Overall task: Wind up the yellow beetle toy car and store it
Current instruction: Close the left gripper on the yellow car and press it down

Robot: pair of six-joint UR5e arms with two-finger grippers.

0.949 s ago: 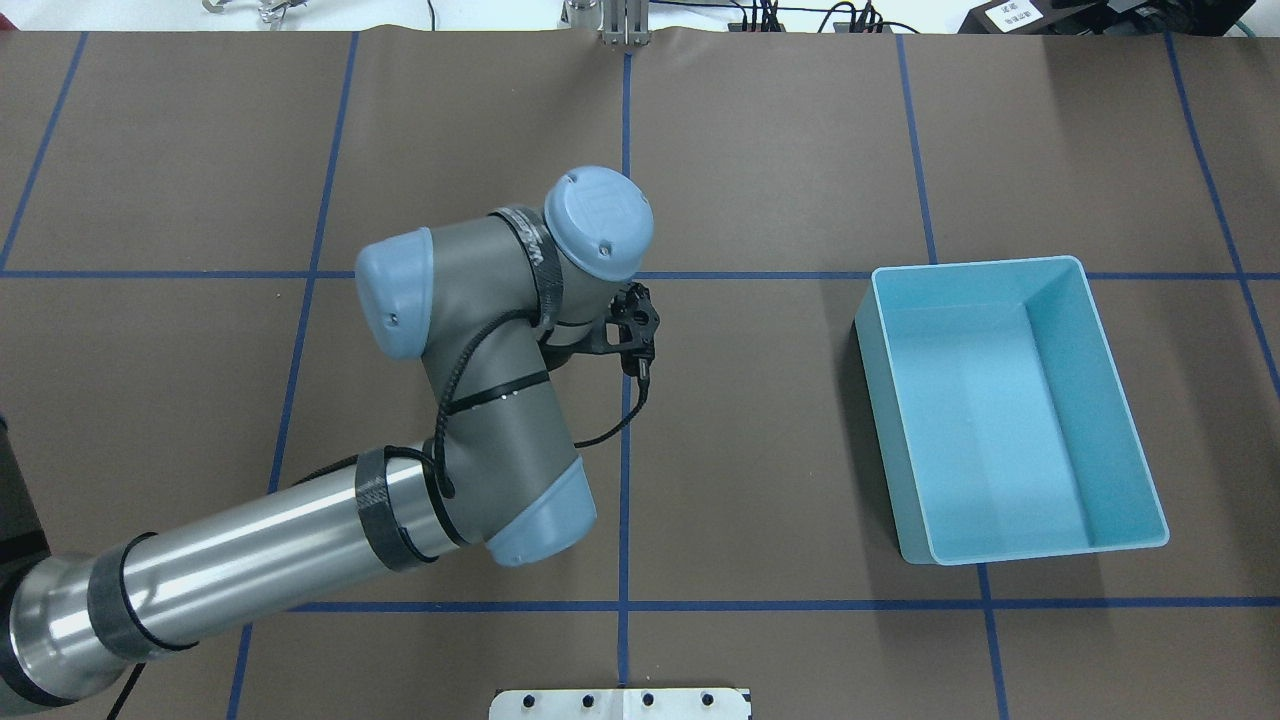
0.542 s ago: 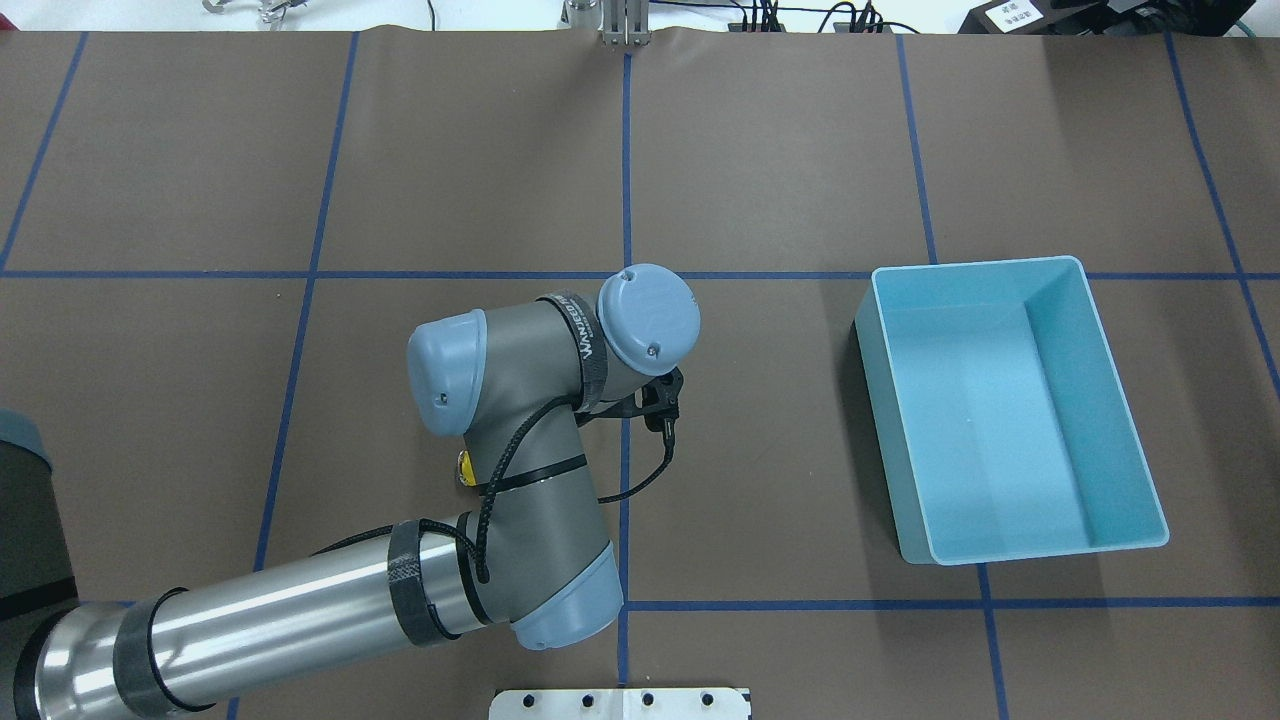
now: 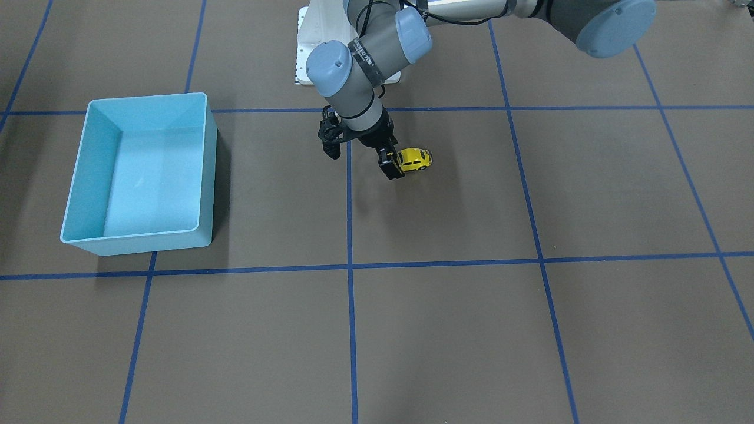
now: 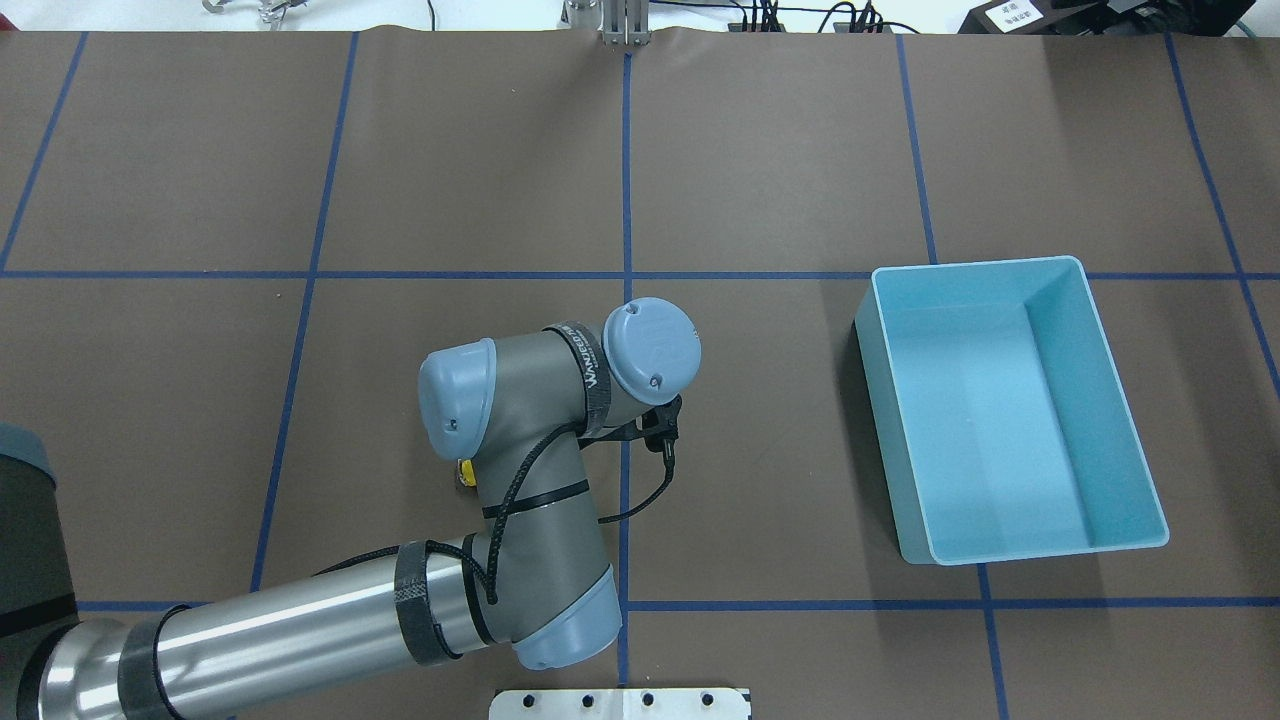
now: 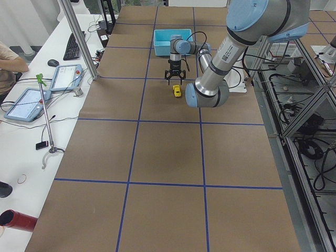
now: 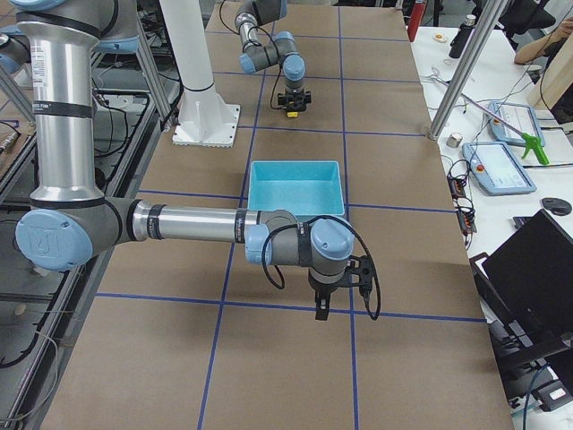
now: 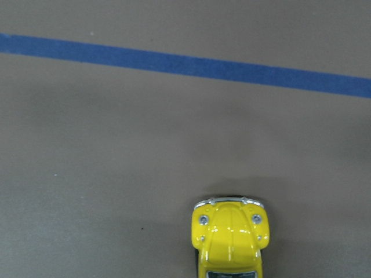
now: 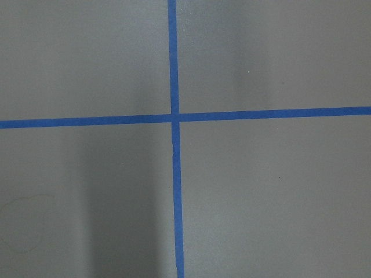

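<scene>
The yellow beetle toy car (image 3: 414, 159) stands on the brown table, left of the centre line in the overhead view (image 4: 465, 473). Its front shows at the bottom of the left wrist view (image 7: 230, 240). My left gripper (image 3: 387, 158) points down just above and beside the car, open and holding nothing; both fingertips show in the left view. In the overhead view the wrist hides the gripper. The light blue bin (image 3: 147, 96) stands empty on the robot's right (image 4: 980, 264). My right gripper (image 6: 320, 306) hangs over bare table beyond the bin; I cannot tell whether it is open or closed.
A white base plate (image 4: 620, 703) lies at the table's near edge, by the robot. Blue tape lines (image 8: 174, 174) grid the brown mat. An operators' bench with tablets (image 5: 26, 102) runs along the far side.
My left arm has swung toward the robot's side of the table and lowered over the car. In the last half second it barely moved. The car and bin stay put.
</scene>
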